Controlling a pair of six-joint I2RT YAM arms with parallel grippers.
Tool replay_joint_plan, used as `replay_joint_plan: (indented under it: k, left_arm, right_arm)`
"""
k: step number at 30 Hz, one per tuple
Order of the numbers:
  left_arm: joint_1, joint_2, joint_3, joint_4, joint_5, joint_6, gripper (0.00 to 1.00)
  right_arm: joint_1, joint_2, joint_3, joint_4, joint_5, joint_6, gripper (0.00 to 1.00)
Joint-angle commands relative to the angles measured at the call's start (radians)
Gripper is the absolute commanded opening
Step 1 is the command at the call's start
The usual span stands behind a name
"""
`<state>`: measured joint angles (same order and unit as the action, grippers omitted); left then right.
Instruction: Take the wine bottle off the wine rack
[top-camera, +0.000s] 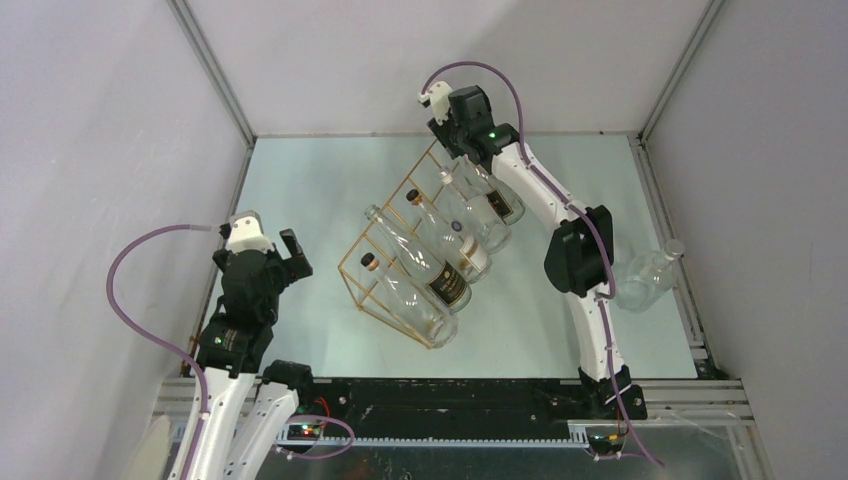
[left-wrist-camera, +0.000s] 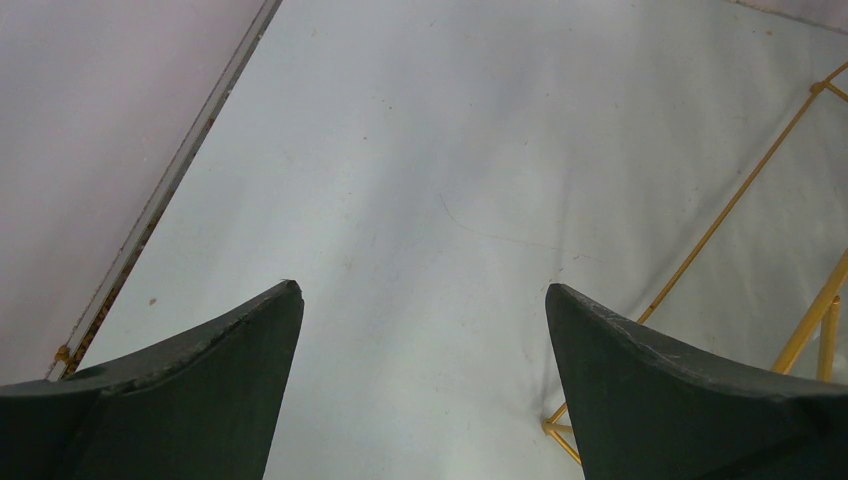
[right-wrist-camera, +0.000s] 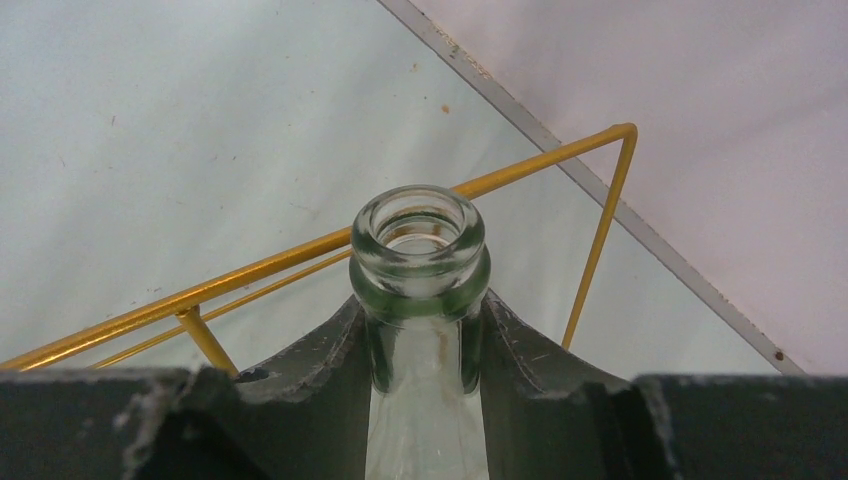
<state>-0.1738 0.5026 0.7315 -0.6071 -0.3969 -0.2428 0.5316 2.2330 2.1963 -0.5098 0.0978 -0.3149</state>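
Observation:
The gold wire wine rack (top-camera: 341, 269) stands in the middle of the table and holds several clear glass bottles lying side by side. My right gripper (top-camera: 455, 140) is at the rack's far end, shut on the neck of the rightmost wine bottle (top-camera: 500, 197). In the right wrist view the fingers (right-wrist-camera: 330, 350) clamp the neck just below the open mouth of the bottle (right-wrist-camera: 420, 235), with the rack's wire (right-wrist-camera: 300, 255) behind it. My left gripper (top-camera: 272, 248) is open and empty, left of the rack. In the left wrist view it (left-wrist-camera: 420, 295) hangs over bare table, with the rack's wire (left-wrist-camera: 740, 195) at the right.
Four more bottles lie in the rack, the nearest (top-camera: 410, 290) at its front. A loose clear bottle (top-camera: 645, 275) lies at the table's right edge beside the right arm. Grey enclosure walls close the table on the left, back and right.

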Motion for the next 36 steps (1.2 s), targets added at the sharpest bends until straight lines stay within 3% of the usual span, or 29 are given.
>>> replay_joint_plan:
  k: [1,14,26,36]
  left_arm:
    - [-0.004,-0.007,-0.012,0.029,-0.011,0.02,0.98]
    - [-0.003,-0.002,-0.012,0.029,-0.016,0.02,0.98]
    - [-0.004,0.001,-0.012,0.028,-0.016,0.022,0.98]
    - [-0.004,-0.002,-0.013,0.026,-0.016,0.022,0.98]
  right_arm:
    - [0.009,-0.05,0.005,0.087,0.019,0.001,0.0]
    - [-0.015,-0.182,-0.09,0.175,-0.017,0.04,0.0]
    - [-0.05,-0.318,-0.217,0.233,0.076,0.049,0.0]
    - [-0.146,-0.459,-0.38,0.301,0.079,0.206,0.0]
